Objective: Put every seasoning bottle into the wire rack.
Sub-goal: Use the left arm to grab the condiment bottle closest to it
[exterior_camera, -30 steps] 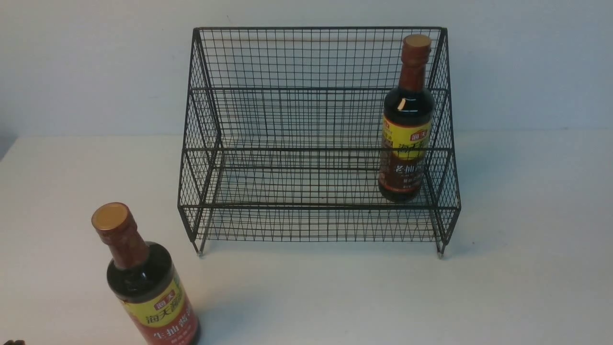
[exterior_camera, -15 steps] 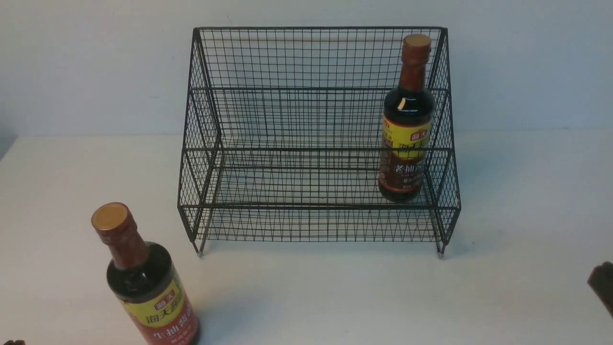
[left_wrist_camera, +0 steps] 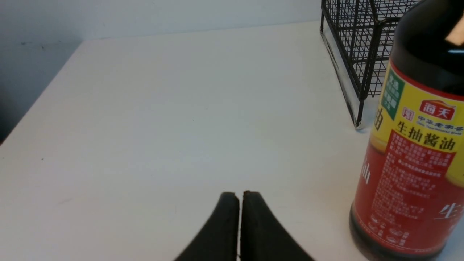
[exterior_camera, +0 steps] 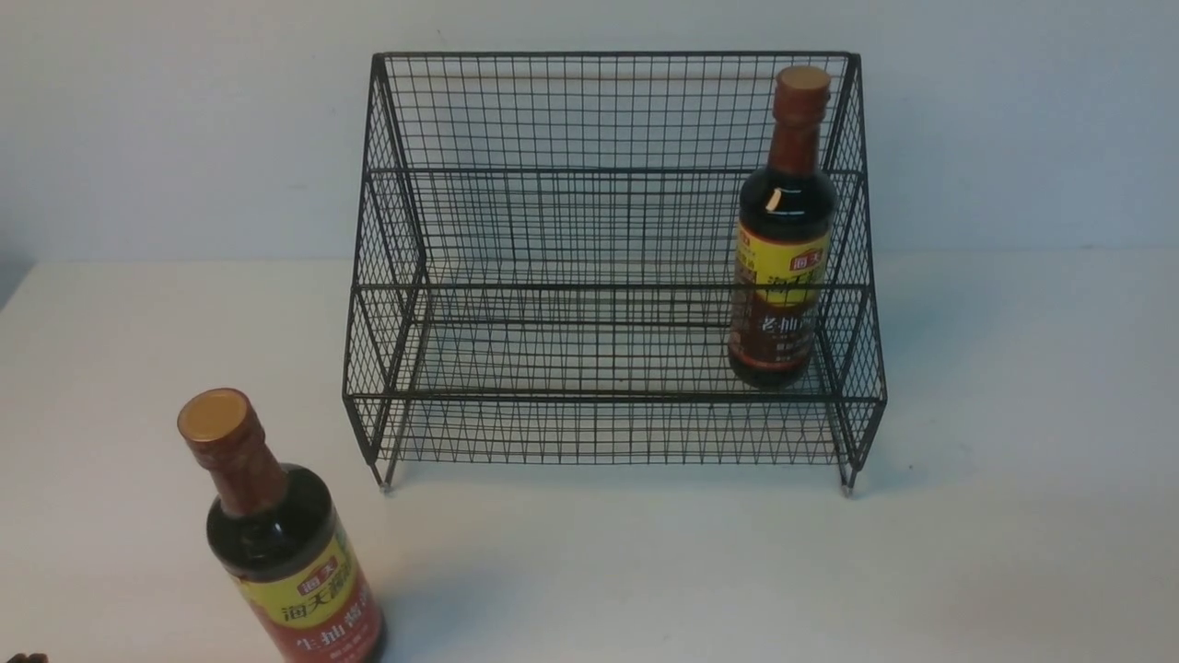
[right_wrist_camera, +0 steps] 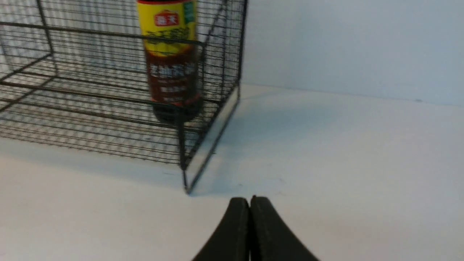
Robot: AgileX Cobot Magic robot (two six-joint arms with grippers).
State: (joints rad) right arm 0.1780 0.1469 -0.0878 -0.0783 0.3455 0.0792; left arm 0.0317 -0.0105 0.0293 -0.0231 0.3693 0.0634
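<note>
Frontally, the wire rack (exterior_camera: 589,396) fills the upper middle of the frame on the white worktop (exterior_camera: 1013,460). The browner bottle (exterior_camera: 781,276) stands upright at the right end of the rack's lower tier. Its label shows 海天 on a red badge and 老抽 beneath; the finer print is lost behind the mesh. The redder bottle (exterior_camera: 285,562) stands on the worktop at lower left, well apart from the rack. It reads 海天 and 生抽酱油, and its base is cut off by the frame's bottom edge.

From the left wrist, the left claw (left_wrist_camera: 239,194) has its black fingers pressed together, empty, over bare worktop. The redder bottle is near but untouched, its neck out of frame and its small white print unreadable.

From the right wrist, the right claw (right_wrist_camera: 250,199) is likewise together and empty, near the rack's corner foot. The browner bottle is blurred behind the wires with its cap cut off; only 海天 is legible.
</note>
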